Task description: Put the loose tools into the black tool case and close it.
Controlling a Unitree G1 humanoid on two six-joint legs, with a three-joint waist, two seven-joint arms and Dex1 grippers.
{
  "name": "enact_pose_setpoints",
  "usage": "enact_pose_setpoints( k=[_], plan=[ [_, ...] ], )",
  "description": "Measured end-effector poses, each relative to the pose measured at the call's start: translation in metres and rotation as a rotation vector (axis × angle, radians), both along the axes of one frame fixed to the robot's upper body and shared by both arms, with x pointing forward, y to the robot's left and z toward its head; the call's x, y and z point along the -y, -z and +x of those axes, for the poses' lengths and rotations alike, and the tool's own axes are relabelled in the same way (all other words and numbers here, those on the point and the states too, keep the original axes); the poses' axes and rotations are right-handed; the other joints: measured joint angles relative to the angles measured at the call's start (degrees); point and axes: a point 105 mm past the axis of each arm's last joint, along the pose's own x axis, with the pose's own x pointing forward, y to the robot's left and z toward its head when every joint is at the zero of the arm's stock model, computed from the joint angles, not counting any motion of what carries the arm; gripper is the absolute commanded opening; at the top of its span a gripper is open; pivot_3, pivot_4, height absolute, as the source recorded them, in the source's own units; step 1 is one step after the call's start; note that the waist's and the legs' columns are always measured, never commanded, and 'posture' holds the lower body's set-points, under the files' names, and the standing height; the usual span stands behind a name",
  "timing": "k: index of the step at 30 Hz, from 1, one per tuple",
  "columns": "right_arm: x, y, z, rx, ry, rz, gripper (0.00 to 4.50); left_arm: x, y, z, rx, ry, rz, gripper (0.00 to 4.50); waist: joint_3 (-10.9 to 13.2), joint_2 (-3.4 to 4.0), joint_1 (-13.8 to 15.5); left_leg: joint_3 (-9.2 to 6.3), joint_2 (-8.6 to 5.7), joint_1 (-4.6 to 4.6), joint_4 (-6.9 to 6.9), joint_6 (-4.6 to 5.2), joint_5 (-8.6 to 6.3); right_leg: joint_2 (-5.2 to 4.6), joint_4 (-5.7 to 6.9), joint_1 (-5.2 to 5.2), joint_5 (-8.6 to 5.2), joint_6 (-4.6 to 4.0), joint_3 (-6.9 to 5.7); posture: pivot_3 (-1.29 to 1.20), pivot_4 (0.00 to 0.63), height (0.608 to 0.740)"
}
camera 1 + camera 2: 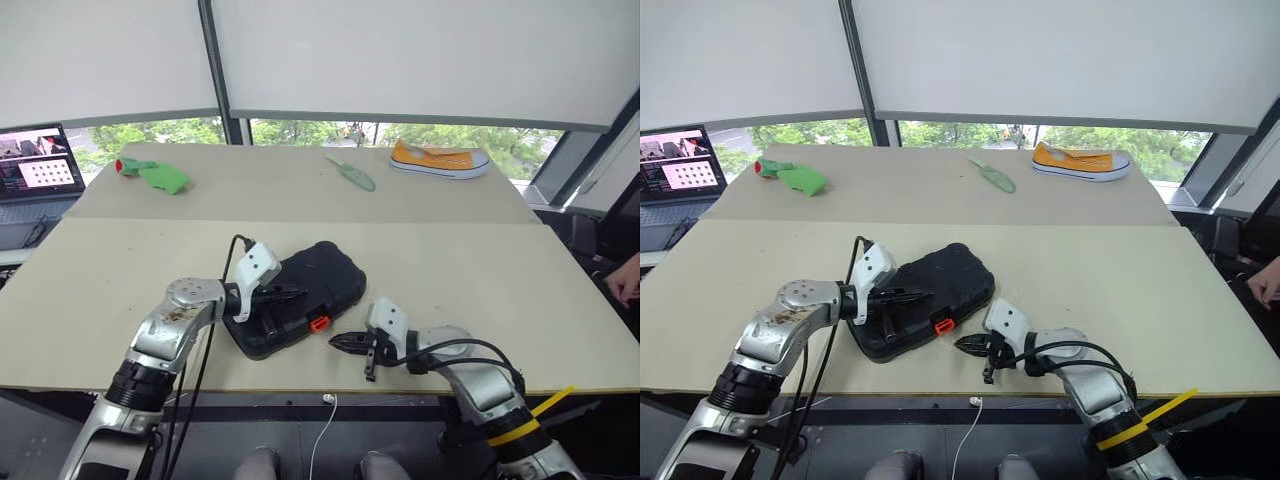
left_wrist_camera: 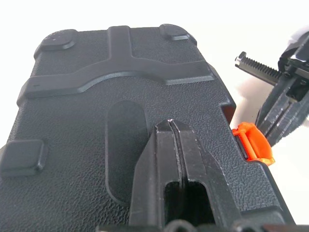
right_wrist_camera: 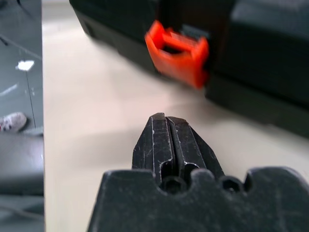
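Note:
The black tool case (image 1: 315,272) lies on the near table with its lid down. An orange latch (image 3: 177,52) sticks out from its front edge. My left gripper (image 2: 170,123) is shut and its tip rests on the lid, just behind the latch (image 2: 252,145). My right gripper (image 1: 334,341) is shut on nothing, low over the table. It points at the latch (image 1: 319,323) from a short way off and does not touch it. The loose tools are out of view.
On the far table lie a green trowel (image 1: 352,172), a yellow shoe (image 1: 440,159) and a green object with a red end (image 1: 155,175). A laptop (image 1: 38,160) stands at the far left. A person's hand (image 1: 627,280) shows at the right edge.

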Motion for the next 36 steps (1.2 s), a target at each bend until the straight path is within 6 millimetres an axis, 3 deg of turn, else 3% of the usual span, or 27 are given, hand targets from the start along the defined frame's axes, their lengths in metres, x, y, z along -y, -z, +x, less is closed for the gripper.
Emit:
enact_pose_setpoints(
  k=[11, 21, 27, 31, 33, 36],
  plan=[
    [-0.013, -0.008, 0.005, -0.041, 0.011, 0.061, 0.07, -0.004, 0.001, 0.0, -0.002, -0.003, 0.01, 0.0, 0.0, -0.02, -0.2, 0.0, 0.01, 0.04, -0.17, -0.22, -0.13, 0.02, -0.04, -0.05, 0.02, -0.05, 0.0, 0.0, 0.15, 0.74],
    [-0.012, -0.012, 0.005, -0.075, 0.01, 0.087, 0.07, -0.008, 0.002, -0.003, 0.03, 0.006, 0.006, 0.0, 0.0, -0.01, -0.5, 0.01, 0.01, 0.15, -0.4, -0.26, -0.15, 0.01, -0.05, -0.09, -0.06, -0.18, 0.01, 0.0, 0.15, 0.74],
    [-0.01, -0.056, 0.008, 0.018, -0.02, 0.216, 0.07, -0.016, 0.005, -0.007, 0.038, 0.005, 0.003, 0.0, -0.1, 0.09, -0.8, 0.0, 0.02, 0.54, -0.73, -0.26, -0.16, 0.07, -0.05, 0.01, -0.22, -0.31, 0.05, 0.0, 0.15, 0.74],
    [-0.002, -0.054, 0.001, -0.003, -0.031, 0.23, 0.07, -0.021, 0.006, -0.013, 0.06, 0.013, -0.032, 0.0, -0.2, 0.14, -0.8, 0.05, 0.0, 0.63, -0.96, -0.32, -0.2, 0.03, -0.05, 0.02, -0.42, -0.4, 0.08, 0.0, 0.15, 0.74],
    [0.009, -0.047, -0.005, -0.024, -0.031, 0.212, 0.0, -0.03, 0.003, -0.017, 0.088, 0.006, -0.079, 0.52, -0.2, 0.15, -1.0, 0.1, 0.0, 0.6, -1.1, -0.3, -0.19, 0.04, -0.06, -0.01, -0.44, -0.4, 0.15, 0.0, 0.15, 0.74],
    [0.044, -0.043, -0.012, -0.009, 0.004, 0.148, 0.87, -0.053, -0.008, -0.028, 0.148, -0.027, -0.186, 1.52, 0.0, 0.05, -1.4, 0.09, 0.02, 0.52, -1.23, -0.18, -0.11, 0.07, -0.05, -0.16, -0.45, -0.33, 0.14, 0.0, 0.15, 0.74]
  ],
)
